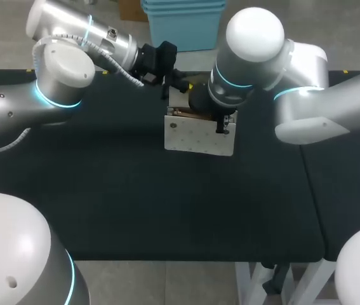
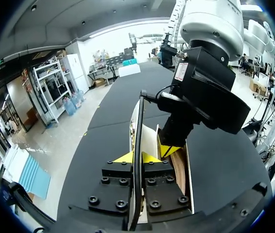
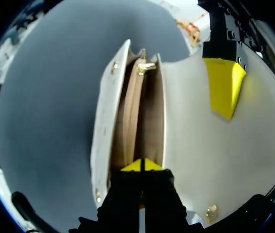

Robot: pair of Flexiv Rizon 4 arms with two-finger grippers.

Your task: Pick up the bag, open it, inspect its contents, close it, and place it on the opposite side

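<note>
A white bag [image 1: 199,136] stands mid-table, towards the far side, with its flap lifted. My left gripper [image 1: 176,86] is at its far top edge. In the left wrist view this gripper [image 2: 136,158] is shut on the flap's thin dark-edged rim [image 2: 138,121]. One of its fingertips [image 3: 223,85] shows against the white flap [image 3: 190,141] in the right wrist view. My right gripper [image 1: 221,127] hangs over the bag's right end. It is shut, with its tips [image 3: 141,166] at the open mouth over the tan lining [image 3: 132,116]. A gold clasp [image 3: 146,67] sits at the far end.
The black table [image 1: 167,210] is bare in front of the bag and to its left. A seam [image 1: 311,184] splits it from a second black top on the right. Both arms crowd the far middle.
</note>
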